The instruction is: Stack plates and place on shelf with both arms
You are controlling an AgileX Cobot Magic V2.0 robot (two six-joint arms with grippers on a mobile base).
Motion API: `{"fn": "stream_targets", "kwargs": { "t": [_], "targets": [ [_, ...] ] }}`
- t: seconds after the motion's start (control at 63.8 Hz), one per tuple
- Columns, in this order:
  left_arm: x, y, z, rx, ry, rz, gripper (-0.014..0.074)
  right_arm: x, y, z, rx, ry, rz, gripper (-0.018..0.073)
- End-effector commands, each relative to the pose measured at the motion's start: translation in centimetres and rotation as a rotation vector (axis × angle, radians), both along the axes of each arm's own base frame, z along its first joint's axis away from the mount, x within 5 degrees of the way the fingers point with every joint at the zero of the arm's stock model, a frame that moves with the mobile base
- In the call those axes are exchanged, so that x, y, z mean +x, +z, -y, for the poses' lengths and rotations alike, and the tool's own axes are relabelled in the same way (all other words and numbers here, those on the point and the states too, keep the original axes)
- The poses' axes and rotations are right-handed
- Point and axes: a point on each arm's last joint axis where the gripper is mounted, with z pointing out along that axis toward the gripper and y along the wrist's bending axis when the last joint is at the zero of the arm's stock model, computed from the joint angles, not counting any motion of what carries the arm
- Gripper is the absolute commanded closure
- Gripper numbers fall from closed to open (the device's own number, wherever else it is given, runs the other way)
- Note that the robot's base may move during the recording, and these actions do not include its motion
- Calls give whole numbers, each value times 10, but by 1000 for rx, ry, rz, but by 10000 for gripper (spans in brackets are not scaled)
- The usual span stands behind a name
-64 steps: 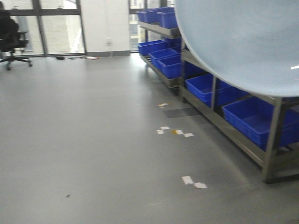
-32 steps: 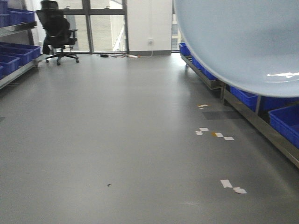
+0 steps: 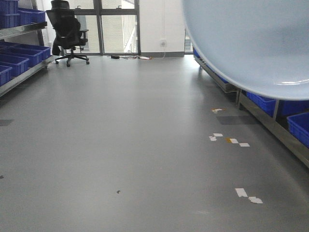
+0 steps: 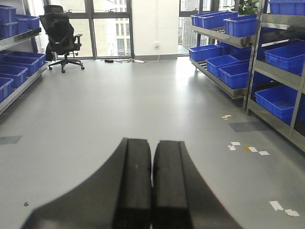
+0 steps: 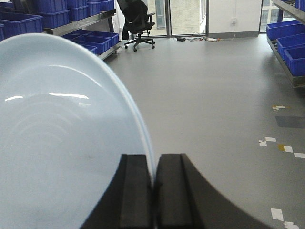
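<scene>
Item: one pale blue plate — rim pinched between the jaws of our right gripper, held aloft over the grey floor. Our left gripper — jaws pressed together, holding nothing.

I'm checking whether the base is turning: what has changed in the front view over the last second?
The view swung left: the office chair moved from the far-left edge inward, a left shelf of blue bins came into sight, and the right shelf slid toward the right edge. The plate stayed at upper right; the right gripper grips its rim.
</scene>
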Motion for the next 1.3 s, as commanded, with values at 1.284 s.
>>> {"fn": "stream_targets", "kwargs": {
  "t": [1.284],
  "targets": [
    [0, 17, -1, -19, 15, 108, 516, 0, 19, 2, 37, -18, 124, 523]
  ]
}}
